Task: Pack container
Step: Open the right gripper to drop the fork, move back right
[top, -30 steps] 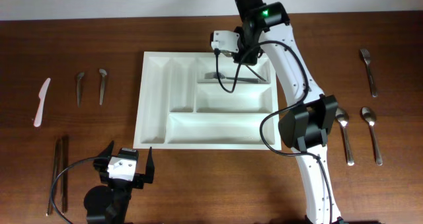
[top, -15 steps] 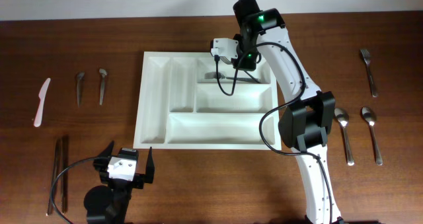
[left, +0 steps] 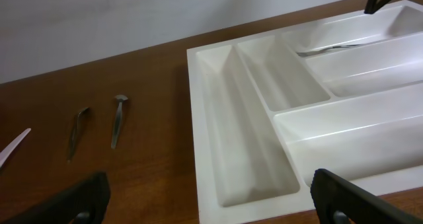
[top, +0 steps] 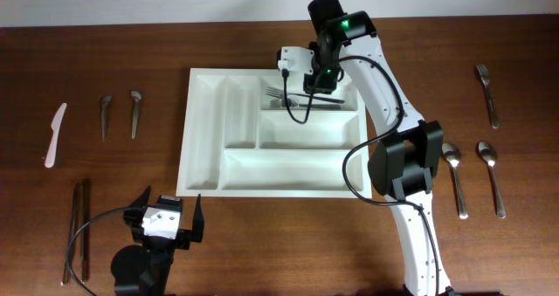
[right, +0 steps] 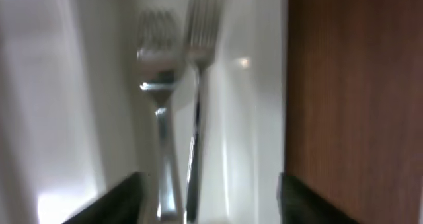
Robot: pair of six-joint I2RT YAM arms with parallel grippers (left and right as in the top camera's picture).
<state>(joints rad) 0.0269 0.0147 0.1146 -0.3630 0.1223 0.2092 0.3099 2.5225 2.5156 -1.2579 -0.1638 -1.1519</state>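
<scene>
The white container (top: 194, 130) lies mid-table, also seen in the left wrist view (left: 198, 118). Two metal forks (top: 293, 99) lie side by side in its top right compartment, tines to the left. In the right wrist view the forks (right: 158, 85) run lengthwise below the jaws. My right gripper (top: 316, 85) hovers over that compartment, open, its fingers (right: 119, 197) apart on either side of the handles with nothing held (right: 208, 197). My left gripper (top: 171, 196) stands open near the front edge, off the container's lower left corner, and it is empty (left: 215, 204).
Left of the container lie a white plastic knife (top: 55, 134), two small spoons (top: 105, 114) and dark sticks (top: 79, 230). On the right lie a fork (top: 487, 95) and two spoons (top: 455, 178). The right arm's elbow is beside the container's right edge.
My right gripper has opened and let go of a fork, which now lies beside the other fork in the top right compartment. The left arm has not moved.
</scene>
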